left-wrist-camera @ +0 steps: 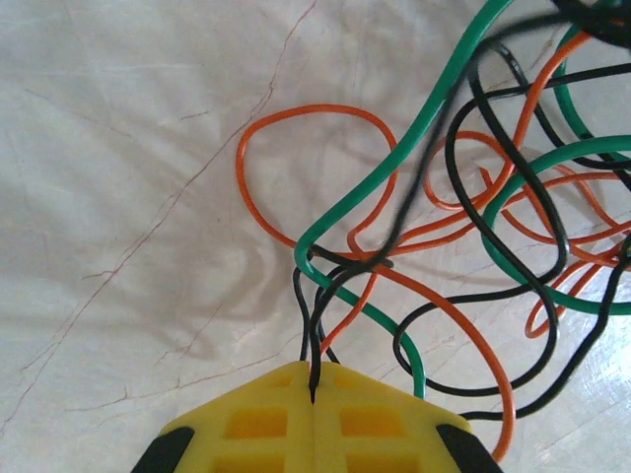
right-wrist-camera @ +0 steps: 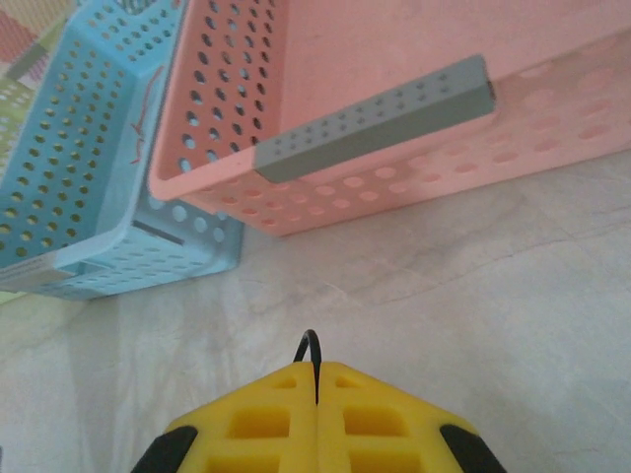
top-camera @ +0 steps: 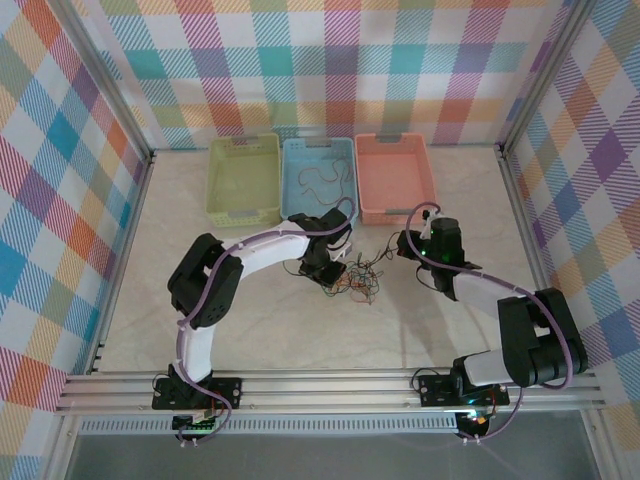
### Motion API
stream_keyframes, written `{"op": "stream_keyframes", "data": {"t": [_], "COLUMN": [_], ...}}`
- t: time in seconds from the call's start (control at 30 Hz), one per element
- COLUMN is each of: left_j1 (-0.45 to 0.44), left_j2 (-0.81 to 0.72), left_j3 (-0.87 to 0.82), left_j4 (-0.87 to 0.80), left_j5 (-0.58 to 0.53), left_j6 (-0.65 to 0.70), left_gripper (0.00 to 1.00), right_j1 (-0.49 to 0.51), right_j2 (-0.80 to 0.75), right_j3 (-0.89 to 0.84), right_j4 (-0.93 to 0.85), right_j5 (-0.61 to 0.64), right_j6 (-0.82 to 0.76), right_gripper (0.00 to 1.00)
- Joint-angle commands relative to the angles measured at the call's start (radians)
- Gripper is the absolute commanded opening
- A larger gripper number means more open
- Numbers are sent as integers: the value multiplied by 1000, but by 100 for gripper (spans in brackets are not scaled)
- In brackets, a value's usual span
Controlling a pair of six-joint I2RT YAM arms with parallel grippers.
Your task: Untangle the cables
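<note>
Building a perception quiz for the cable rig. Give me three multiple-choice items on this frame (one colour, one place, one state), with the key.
1. What colour is the middle basket?
A blue
B yellow-green
C pink

2. Where does the main tangle lie?
A in the middle basket
B on the table, on the near side of the baskets
C hanging off the table edge

3. What state is the left claw in?
A wide open
B shut on a black cable
C shut on nothing

Key:
1. A, its walls are light blue in the top view.
2. B, the knot sits on the marbled surface between the two arms.
3. B, the yellow tips meet with a black strand pinched between them.
</note>
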Motion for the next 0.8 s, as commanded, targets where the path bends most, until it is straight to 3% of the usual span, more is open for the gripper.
{"op": "stream_keyframes", "data": {"t": [0.0, 0.1, 0.27, 0.37, 0.5, 0.77], "left_j1": [-13, -12, -12, -13, -14, 8], "left_j2": [-82, -133, -231, -288, -337, -438], "left_j3": [-31, -69, -135, -175, -219, -312], "left_j4": [25, 85, 195, 258, 336, 455], "left_j5": [0, 41, 63, 67, 86, 21], "left_j6": [-4, -5, -8, -11, -19, -68], "left_gripper": [0, 2, 39, 47, 52, 53], "right_j1": [-5, 7, 50, 80, 120, 167], "right_j2": [12, 28, 45, 48, 68, 88], "right_j3": [4, 6, 22, 28, 49, 68], "right_j4": [100, 155, 243, 282, 298, 330], "right_j5": [-110, -199, -318, -382, -454, -564], "right_j6": [-12, -11, -30, -43, -71, -115], "right_gripper": [0, 0, 0, 0, 0, 0]}}
